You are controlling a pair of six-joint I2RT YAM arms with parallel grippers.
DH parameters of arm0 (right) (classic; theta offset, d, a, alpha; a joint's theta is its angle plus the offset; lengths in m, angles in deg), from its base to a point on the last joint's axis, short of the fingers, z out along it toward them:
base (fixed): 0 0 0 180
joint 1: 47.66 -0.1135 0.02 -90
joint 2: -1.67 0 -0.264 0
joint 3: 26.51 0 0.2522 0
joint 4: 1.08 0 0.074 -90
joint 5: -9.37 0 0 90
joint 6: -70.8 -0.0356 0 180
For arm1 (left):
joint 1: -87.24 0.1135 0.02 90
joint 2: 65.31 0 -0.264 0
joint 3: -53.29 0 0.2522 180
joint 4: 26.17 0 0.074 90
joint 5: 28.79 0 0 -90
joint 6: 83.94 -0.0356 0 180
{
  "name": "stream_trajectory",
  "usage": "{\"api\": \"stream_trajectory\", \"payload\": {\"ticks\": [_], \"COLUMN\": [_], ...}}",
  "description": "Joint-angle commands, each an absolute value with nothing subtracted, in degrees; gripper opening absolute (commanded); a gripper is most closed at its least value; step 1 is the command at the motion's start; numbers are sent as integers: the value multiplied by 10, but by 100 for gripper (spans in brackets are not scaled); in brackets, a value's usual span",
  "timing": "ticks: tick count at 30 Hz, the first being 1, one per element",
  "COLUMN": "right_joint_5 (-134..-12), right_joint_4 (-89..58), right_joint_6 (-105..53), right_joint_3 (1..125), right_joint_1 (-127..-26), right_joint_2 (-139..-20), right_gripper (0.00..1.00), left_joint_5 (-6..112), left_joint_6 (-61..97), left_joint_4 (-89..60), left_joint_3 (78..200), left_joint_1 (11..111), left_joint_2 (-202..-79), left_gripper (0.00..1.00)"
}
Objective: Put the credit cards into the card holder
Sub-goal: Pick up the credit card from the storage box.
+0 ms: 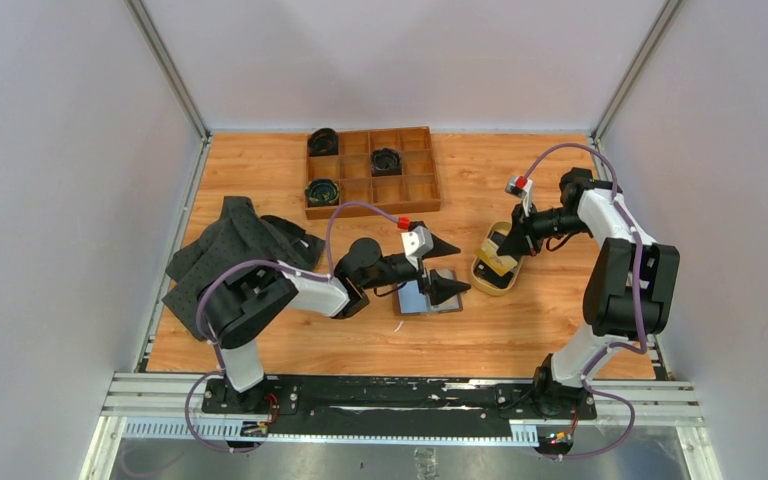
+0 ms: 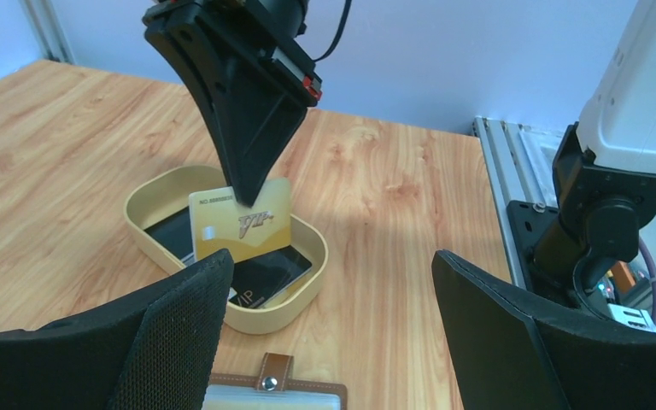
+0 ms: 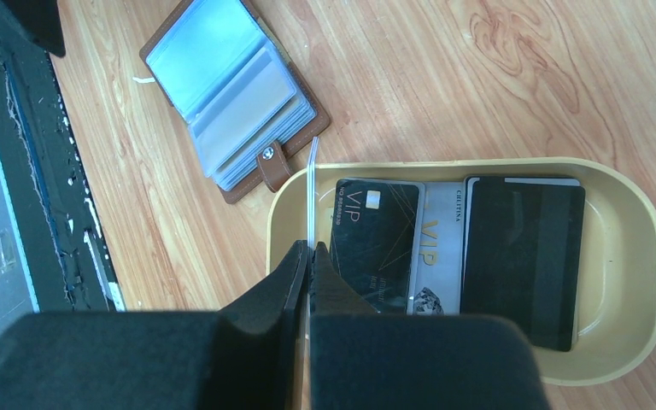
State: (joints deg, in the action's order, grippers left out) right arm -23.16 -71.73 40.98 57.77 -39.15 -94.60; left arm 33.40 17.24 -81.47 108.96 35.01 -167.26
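**Item 1. Card holder** (image 1: 417,300): nearest you on the counter (image 1: 290,340). It lies open with its clear sleeves up and its snap tab toward the dish. In the right wrist view its long axis runs from 11 to 5 o'clock.

**Item 2. Left claw** (image 1: 447,266): spread wide with nothing in it, hovering right over the card holder. This is your nearer arm to the holder.

**Item 3. Gold card** (image 2: 241,224): pinched by its top edge in the right claw (image 3: 309,256), whose jaws are closed tight on it.
- The card hangs upright over the dish with its long side roughly level.
- You cannot tell whether its lower edge is clear of the cards beneath.
- In the top view the card holder lies at 8 o'clock from this claw, just beside the dish.
- The coming move likely turns on carrying the card that way and matching its edge to a sleeve mouth. You cannot tell which side of the sleeves is open.

**Item 4. Dish** (image 3: 649,231): tan oval, holding three cards flat and side by side.
- a black card (image 3: 376,248)
- a pale card (image 3: 440,248)
- a dark plain card (image 3: 521,256)

**Item 5. Cloth** (image 1: 230,250): black and crumpled, at 9 o'clock from the holder, well apart.

**Item 6. Tray** (image 1: 432,170): wooden, with compartments, farthest from you at 12 o'clock. Three dark round items (image 1: 387,160) sit in separate compartments.
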Motion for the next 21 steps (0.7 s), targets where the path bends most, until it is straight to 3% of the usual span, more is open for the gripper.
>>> {"api": "stream_trajectory", "payload": {"ticks": [1,11,16,21], "right_joint_5": [-217,-219,-223,-223], "right_joint_4": [-723,-724,-724,-724], "right_joint_6": [428,431,436,446], "right_joint_3": [569,569,567,564], "right_joint_1": [-382,-382,-381,-381], "right_joint_2": [-936,-932,-928,-919], "right_gripper": [0,0,0,0], "left_joint_5": [335,322,240,231], "left_joint_6": [140,96,117,45], "left_joint_4": [-820,-696,-718,-625], "left_joint_3": [1097,1181,1230,1261], "left_joint_1": [336,343,372,373], "left_joint_2": [-1679,-1694,-1739,-1751], "left_gripper": [91,91,87,83]}}
